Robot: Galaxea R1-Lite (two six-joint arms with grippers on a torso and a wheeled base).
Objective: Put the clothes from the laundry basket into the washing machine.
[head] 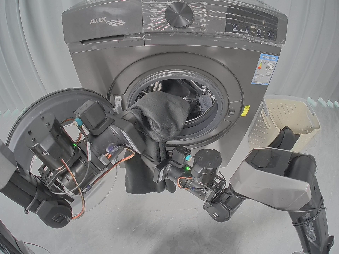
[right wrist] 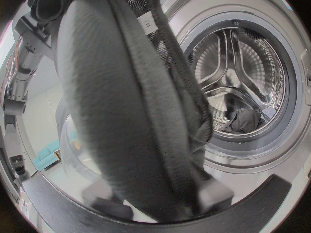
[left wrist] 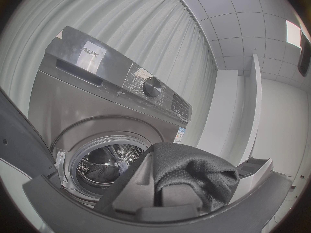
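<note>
— Where's the black garment (head: 160,115) now?
— Bunched at the mouth of the washing machine (head: 169,53), with the rest hanging down the front. The left claw (left wrist: 162,194) pinches the upper bunch. The right claw (right wrist: 155,198), lower down, is closing on the hanging part.
— Mid-loading, then?
— I'd say so. Next it wants pushing past the rim into the drum (right wrist: 239,72), then letting go. Another dark piece (right wrist: 244,120) lies inside, and the laundry basket (head: 282,117) stands just beside the machine.
</note>
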